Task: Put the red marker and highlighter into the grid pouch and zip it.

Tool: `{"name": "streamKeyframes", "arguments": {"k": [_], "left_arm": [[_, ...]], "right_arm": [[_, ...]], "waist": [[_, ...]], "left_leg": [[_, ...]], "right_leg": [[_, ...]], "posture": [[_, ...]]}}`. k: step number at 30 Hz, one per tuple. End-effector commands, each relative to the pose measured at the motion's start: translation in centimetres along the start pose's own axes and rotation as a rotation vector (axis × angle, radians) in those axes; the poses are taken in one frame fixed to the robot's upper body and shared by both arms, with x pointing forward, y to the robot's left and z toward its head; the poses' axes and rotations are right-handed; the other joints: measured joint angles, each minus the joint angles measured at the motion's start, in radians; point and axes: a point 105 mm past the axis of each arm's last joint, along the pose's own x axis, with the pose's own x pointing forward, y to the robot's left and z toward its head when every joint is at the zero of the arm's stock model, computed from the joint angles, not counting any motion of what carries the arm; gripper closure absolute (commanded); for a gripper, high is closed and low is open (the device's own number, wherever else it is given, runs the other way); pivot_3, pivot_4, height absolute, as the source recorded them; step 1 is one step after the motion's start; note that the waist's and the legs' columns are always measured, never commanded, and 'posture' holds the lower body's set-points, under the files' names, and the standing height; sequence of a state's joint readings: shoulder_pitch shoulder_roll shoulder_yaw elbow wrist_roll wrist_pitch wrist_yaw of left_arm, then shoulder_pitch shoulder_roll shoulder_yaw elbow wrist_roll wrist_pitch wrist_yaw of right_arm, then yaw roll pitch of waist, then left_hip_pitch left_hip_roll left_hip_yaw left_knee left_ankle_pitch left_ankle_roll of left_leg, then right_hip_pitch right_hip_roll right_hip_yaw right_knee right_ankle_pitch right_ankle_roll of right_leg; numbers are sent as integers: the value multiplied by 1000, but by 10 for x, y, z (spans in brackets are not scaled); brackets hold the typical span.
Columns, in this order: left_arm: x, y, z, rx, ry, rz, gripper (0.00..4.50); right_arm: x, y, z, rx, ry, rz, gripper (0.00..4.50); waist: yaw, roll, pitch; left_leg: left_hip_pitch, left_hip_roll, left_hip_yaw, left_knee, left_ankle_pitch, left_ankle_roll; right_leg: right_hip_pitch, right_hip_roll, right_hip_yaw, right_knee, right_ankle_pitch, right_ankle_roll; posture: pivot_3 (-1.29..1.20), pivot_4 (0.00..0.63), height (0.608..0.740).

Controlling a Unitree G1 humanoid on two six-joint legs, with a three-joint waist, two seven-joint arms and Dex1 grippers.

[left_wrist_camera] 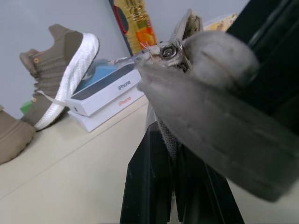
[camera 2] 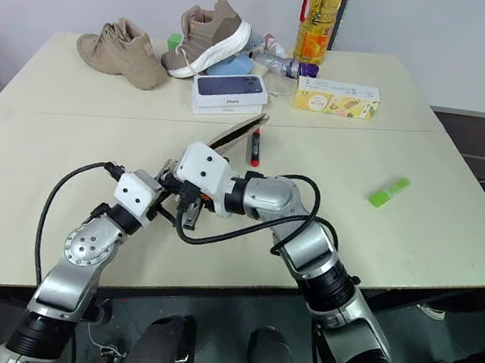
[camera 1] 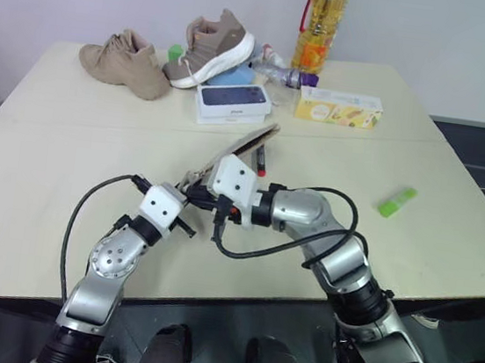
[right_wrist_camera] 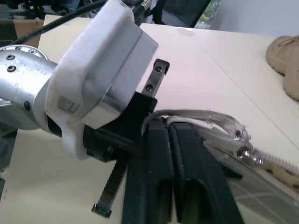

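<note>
The grid pouch [camera 1: 249, 142] is lifted off the table and tilted, its far end toward the phone box. My left gripper [camera 1: 189, 202] is shut on the pouch's near end, and grey fabric [left_wrist_camera: 210, 121] bulges over its fingers. My right gripper [camera 1: 214, 206] reaches in from the right and meets the left one. Its fingers [right_wrist_camera: 156, 158] stand together on the looped zip pull [right_wrist_camera: 236, 135]. The red marker [camera 1: 261, 159] lies on the table just beside the pouch. The lime-green highlighter [camera 1: 397, 201] lies alone on the table to the right.
At the back of the table stand two tan shoes [camera 1: 124, 62] [camera 1: 213, 43], a phone box [camera 1: 232, 101], an oil bottle [camera 1: 319, 27], a yellow-white carton [camera 1: 338, 107] and a small plastic bottle [camera 1: 278, 73]. Bare tabletop [camera 1: 40, 174] stretches left and right of my arms.
</note>
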State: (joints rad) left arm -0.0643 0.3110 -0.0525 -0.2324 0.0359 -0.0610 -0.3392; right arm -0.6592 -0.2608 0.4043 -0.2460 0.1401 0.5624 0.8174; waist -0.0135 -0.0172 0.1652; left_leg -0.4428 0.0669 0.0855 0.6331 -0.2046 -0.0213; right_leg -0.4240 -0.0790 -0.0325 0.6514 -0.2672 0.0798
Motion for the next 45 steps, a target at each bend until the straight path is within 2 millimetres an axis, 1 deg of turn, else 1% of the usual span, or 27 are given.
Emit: {"name": "streamKeyframes", "arguments": {"k": [1,2,3,4,5,8,10,14,20,21,23,26,28,29,32,34,35,36,37,40,42,45], "left_arm": [[-9,23,2,67,-4,65,4500],[-11,26,1,72,4,71,4500],[-14,30,-2,83,18,78,4500],[-17,34,-4,95,30,86,4500],[-19,38,-6,104,40,98,4500],[-23,49,-12,139,71,126,4500],[-23,53,-16,152,84,136,4500],[-22,51,-19,151,90,133,4500],[-21,44,-24,144,98,126,4500],[-21,44,-24,142,97,127,4500],[-21,43,-24,137,93,134,4500],[-21,43,-24,134,91,141,4500],[-21,43,-24,133,90,144,4500],[-21,43,-23,131,87,147,4500],[-19,41,-19,115,60,138,4500],[-16,40,-17,105,45,123,4500],[-13,37,-15,100,32,105,4500],[-10,35,-13,91,21,89,4500],[-8,34,-12,86,13,78,4500],[0,27,-8,65,-14,31,4500],[5,23,-6,50,-29,-1,4500],[9,20,-5,42,-39,-36,4500]], "right_arm": [[-25,-48,-6,26,35,-224,2657],[-29,-56,-11,48,50,-271,2184],[-34,-64,-17,73,69,-310,1576],[-38,-72,-24,103,88,-349,1164],[-42,-81,-33,147,105,-405,618],[-49,-104,-62,277,176,-573,618],[-49,-113,-76,352,186,-648,618],[-40,-122,-89,416,196,-713,618],[-27,-128,-113,471,271,-788,618],[-27,-129,-116,480,277,-800,846],[-26,-130,-119,498,285,-811,1481],[-28,-129,-123,488,303,-823,3002],[-30,-129,-122,481,294,-819,3996],[-31,-130,-120,464,292,-820,4099],[-44,-134,-109,342,283,-813,4098],[-56,-135,-98,245,276,-792,4098],[-68,-135,-90,171,276,-767,4098],[-78,-133,-84,112,276,-737,4098],[-84,-130,-80,75,279,-715,4098],[-106,-117,-69,-33,294,-615,4098],[-120,-110,-61,-70,286,-565,4098],[-133,-101,-51,-91,271,-519,4098]], "waist": [[0,0,0],[0,0,0],[1,0,0],[1,0,0],[0,0,0],[-4,0,0],[-4,0,0],[-5,0,0],[-5,0,0],[-6,0,0],[-4,0,0],[-5,0,0],[-6,0,0],[-6,0,0],[-2,0,0],[1,1,0],[3,1,0],[4,1,0],[4,1,0],[2,1,0],[-4,1,0],[-5,1,0]], "left_leg": [[0,0,0,0,0,0],[0,0,0,0,0,0],[0,0,0,0,0,0],[0,0,0,0,0,0],[0,0,1,0,0,0],[0,0,1,0,0,0],[0,0,1,-1,0,0],[0,0,1,-2,0,0],[0,0,2,-2,0,0],[0,0,2,-2,0,0],[0,0,2,-2,0,0],[0,0,2,-2,0,0],[0,0,2,-2,0,0],[0,0,2,-2,0,0],[0,0,2,-2,0,0],[-1,0,2,-2,0,0],[-1,0,2,-2,0,0],[-1,0,2,-2,0,0],[-2,-1,2,-2,0,0],[-1,-1,2,-2,0,0],[-1,0,2,-2,0,0],[0,0,1,-2,0,0]], "right_leg": [[0,0,0,0,0,0],[0,0,0,0,0,0],[0,0,0,0,0,0],[0,-1,0,0,0,-1],[0,-1,0,0,-1,-1],[0,-1,0,0,0,-1],[-1,0,0,0,0,0],[-1,0,0,0,0,0],[-1,0,0,0,0,0],[-1,0,0,0,0,0],[-1,0,0,0,0,0],[-1,0,0,0,0,1],[-1,0,0,0,0,1],[-1,0,0,0,0,1],[-1,0,0,0,0,1],[-1,-1,0,0,0,1],[-1,-1,0,0,0,1],[-1,-1,0,-1,0,1],[-1,-2,0,-1,0,1],[-1,-2,0,-2,0,1],[-1,-1,0,-2,0,1],[-1,1,0,-1,0,1]], "posture": [[0,150,736],[0,150,736],[0,150,736],[0,150,736],[0,150,736],[0,150,736],[0,150,736],[0,150,736],[0,150,736],[0,150,736],[0,150,736],[0,150,736],[0,150,736],[0,150,736],[0,150,736],[0,150,736],[0,150,736],[0,150,736],[0,150,736],[0,150,736],[0,150,736],[0,150,736]]}}
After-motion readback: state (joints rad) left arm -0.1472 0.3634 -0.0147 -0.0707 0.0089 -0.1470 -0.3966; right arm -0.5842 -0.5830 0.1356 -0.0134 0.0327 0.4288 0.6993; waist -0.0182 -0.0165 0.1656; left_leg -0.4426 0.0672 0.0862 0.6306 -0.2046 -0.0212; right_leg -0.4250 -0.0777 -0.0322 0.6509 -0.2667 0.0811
